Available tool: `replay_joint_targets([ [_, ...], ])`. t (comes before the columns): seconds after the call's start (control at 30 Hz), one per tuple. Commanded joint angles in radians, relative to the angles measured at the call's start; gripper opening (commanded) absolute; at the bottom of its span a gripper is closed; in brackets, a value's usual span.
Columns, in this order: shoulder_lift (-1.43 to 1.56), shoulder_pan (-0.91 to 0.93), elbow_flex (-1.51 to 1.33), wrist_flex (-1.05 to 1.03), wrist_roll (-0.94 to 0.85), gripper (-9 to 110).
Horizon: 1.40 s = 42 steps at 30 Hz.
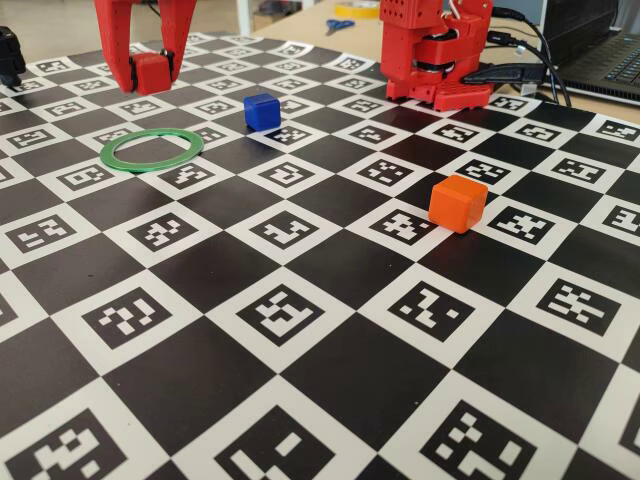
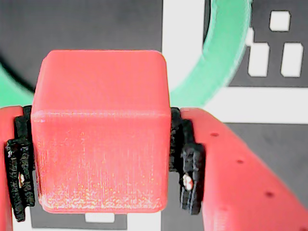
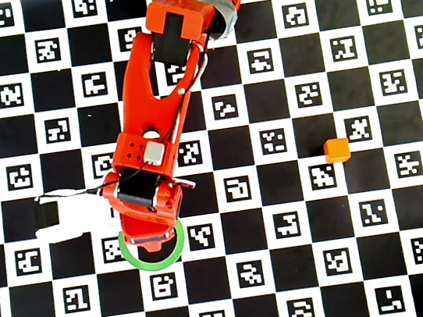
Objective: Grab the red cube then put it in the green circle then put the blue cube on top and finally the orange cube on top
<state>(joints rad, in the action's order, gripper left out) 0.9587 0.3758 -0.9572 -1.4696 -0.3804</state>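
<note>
My red gripper is shut on the red cube and holds it off the board. In the wrist view the red cube fills the space between the black pads of the gripper. The green circle lies flat on the board; its arc shows behind the cube. In the overhead view the gripper hangs over the green circle and hides the red and blue cubes. The blue cube sits right of the ring. The orange cube sits far right.
The arm's red base stands at the back of the checkered marker board. Scissors, a laptop and cables lie behind the board. A black object sits at the back left.
</note>
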Motion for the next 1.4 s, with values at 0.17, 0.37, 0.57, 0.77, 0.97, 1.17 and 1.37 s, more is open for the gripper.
replay_joint_targets([
  [0.17,0.026,0.017,-0.040,0.126,0.023,1],
  [0.37,0.015,0.017,-0.064,0.164,0.020,1],
  [0.57,0.005,0.018,-0.097,0.199,0.009,1],
  [0.77,-0.002,0.012,-0.114,0.215,0.012,1],
  [0.97,-0.003,0.008,-0.130,0.230,0.012,1],
  [1.17,-0.005,0.008,-0.130,0.227,0.011,1],
  [1.37,-0.008,0.005,-0.130,0.227,0.020,1],
])
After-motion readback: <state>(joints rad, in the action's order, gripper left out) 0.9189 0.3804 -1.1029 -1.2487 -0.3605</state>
